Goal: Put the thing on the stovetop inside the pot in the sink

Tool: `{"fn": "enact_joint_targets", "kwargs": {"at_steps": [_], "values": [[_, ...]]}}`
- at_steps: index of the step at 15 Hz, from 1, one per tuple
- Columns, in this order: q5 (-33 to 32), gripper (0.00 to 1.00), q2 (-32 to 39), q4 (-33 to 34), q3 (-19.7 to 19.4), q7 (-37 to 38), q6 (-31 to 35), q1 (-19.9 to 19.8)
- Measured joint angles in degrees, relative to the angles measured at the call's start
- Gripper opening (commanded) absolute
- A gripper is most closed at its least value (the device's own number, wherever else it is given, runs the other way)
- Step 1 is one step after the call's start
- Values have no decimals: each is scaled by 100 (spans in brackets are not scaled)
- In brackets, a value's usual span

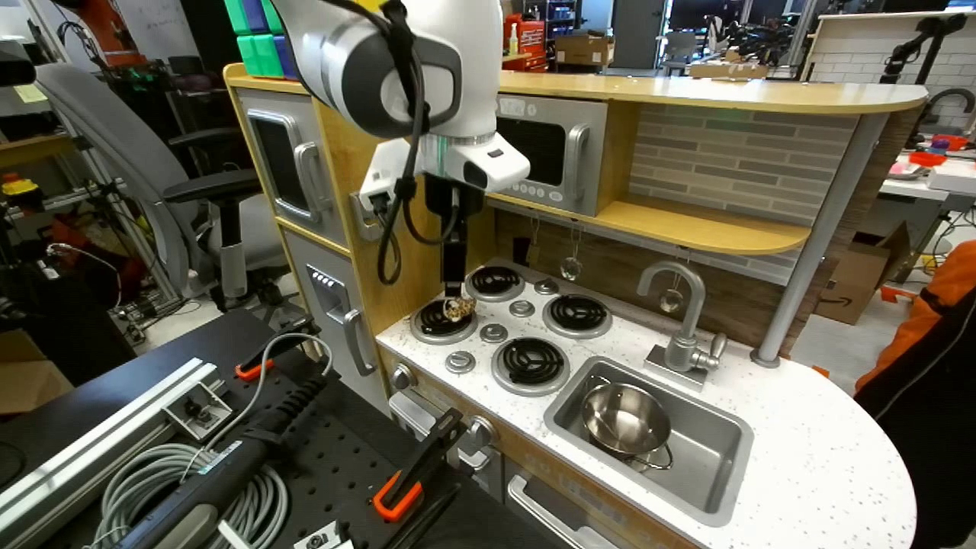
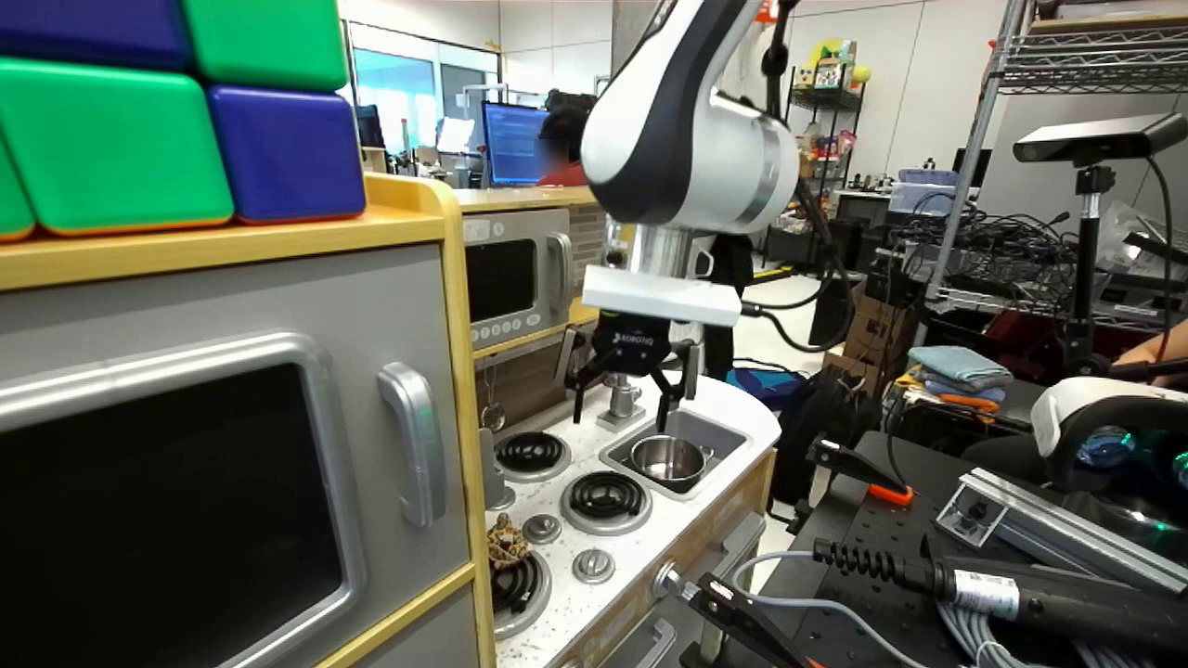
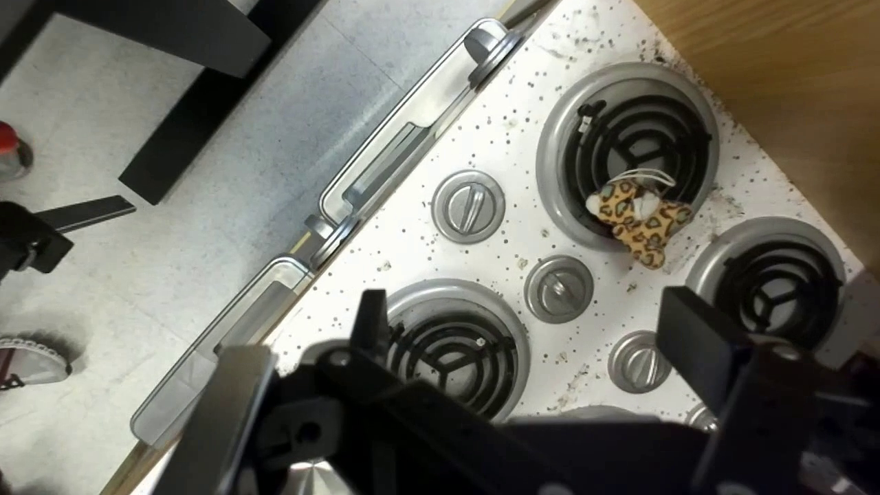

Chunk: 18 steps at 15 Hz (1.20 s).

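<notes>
A white robot arm [image 2: 729, 153] hangs over a toy kitchen [image 1: 610, 267], its black end effector [image 3: 524, 313] in the air above the speckled white stovetop [image 3: 502, 137], the two fingers [image 3: 370, 323] spread wide apart. In the wrist view, a small leopard-print toy [image 3: 639, 213] lies beyond the fingertips, well apart from them. It rests across the edge of a black coil burner [image 3: 627, 141] ringed in silver, partly on the coils and partly out past the ring, with a thin white loop at its side. In an exterior view, a wooden cabinet [image 2: 399, 306] with grey doors hides part of that burner. Round grey knobs [image 3: 559, 289] sit between the burners. In both exterior views, a shiny steel pot [image 1: 625, 415] stands inside the grey metal sink [image 1: 705, 457], mouth up, toward the end closer to the burners, with thin wire handles. A curved silver faucet [image 1: 684, 352] rises behind the sink. Beside the kitchen is a black desk [image 1: 343, 450] dotted with small holes, carrying a coil of grey cable [image 1: 130, 476], a long metal bar [image 1: 114, 435] and black clamps [image 1: 431, 454] with orange tips. Green and blue blocks [image 2: 121, 139] are stacked on top of the cabinet.
</notes>
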Motion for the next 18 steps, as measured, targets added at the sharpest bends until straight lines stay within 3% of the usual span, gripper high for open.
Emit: {"fn": "enact_joint_targets", "kwargs": {"at_steps": [5, 10, 18], "values": [[94, 100, 1334, 975, 33, 36, 315, 182], [254, 100, 2208, 1949, 174, 186, 327, 292], [717, 100, 2954, 2765, 385, 221, 330, 286]]}}
